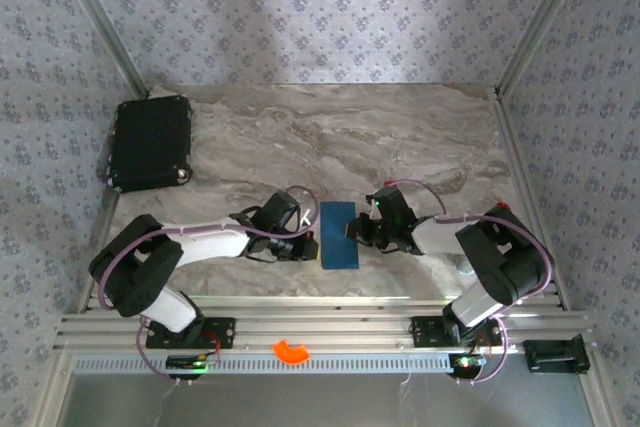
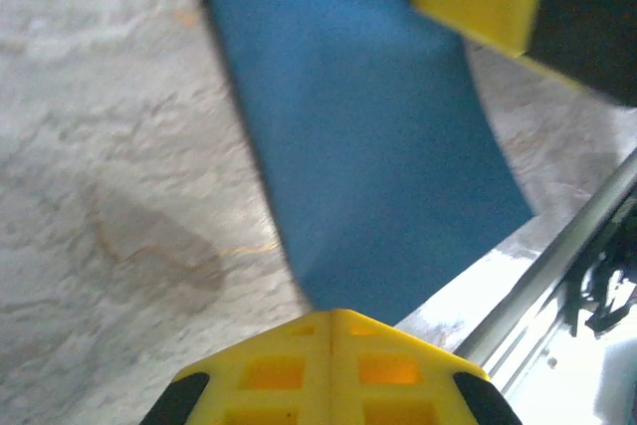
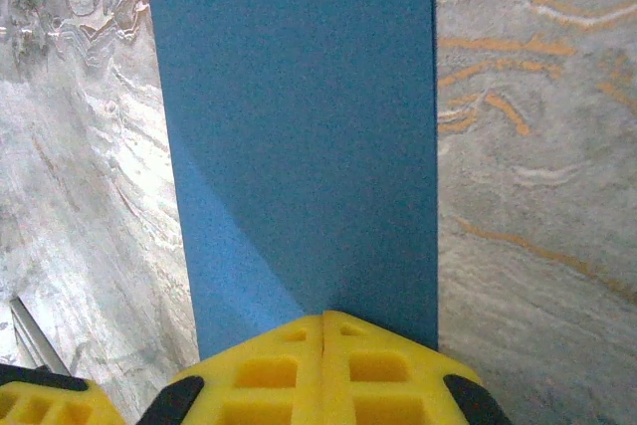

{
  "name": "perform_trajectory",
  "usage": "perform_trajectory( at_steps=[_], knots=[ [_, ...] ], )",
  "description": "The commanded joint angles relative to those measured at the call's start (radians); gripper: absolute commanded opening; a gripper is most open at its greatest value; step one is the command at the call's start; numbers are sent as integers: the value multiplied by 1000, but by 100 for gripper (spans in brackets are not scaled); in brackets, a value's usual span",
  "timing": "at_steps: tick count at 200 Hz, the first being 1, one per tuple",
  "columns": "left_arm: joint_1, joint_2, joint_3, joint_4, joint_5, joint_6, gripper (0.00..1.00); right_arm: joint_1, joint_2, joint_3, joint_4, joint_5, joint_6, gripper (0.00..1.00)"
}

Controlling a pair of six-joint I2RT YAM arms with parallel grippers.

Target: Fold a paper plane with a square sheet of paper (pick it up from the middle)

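The square sheet of paper (image 1: 339, 237) is dark blue and lies on the marble table as a narrow folded rectangle between my two grippers; no paper plane is in view. My left gripper (image 1: 311, 244) is shut, and its yellow tip (image 2: 331, 314) meets the paper (image 2: 368, 146) at its near end. My right gripper (image 1: 358, 230) is shut too, its tip (image 3: 323, 316) resting on the edge of the paper (image 3: 309, 126). Neither pair of jaws shows paper between them. A slanting fold line or shadow crosses the sheet in the right wrist view.
A black rectangular case (image 1: 151, 143) lies at the back left of the table (image 1: 400, 137). An orange curved piece (image 1: 291, 351) sits on the front rail between the arm bases. A small black part (image 1: 556, 354) is at the front right. The metal rail (image 2: 557, 276) runs close to the paper.
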Motion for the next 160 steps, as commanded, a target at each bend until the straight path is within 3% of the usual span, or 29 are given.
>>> perform_trajectory(
  at_steps=[1, 68, 88, 160],
  knots=[
    [-5, 14, 49, 75, 41, -57, 4, -6, 45, -44, -157, 92, 4, 1],
    [-49, 133, 56, 138, 66, -83, 5, -6, 49, -43, -163, 95, 3, 1],
    [-51, 148, 31, 85, 43, -51, 5, -6, 44, -46, -165, 95, 4, 1],
    [-71, 40, -114, -32, -51, -8, 5, -6, 27, -64, -163, 96, 5, 1]
  ],
)
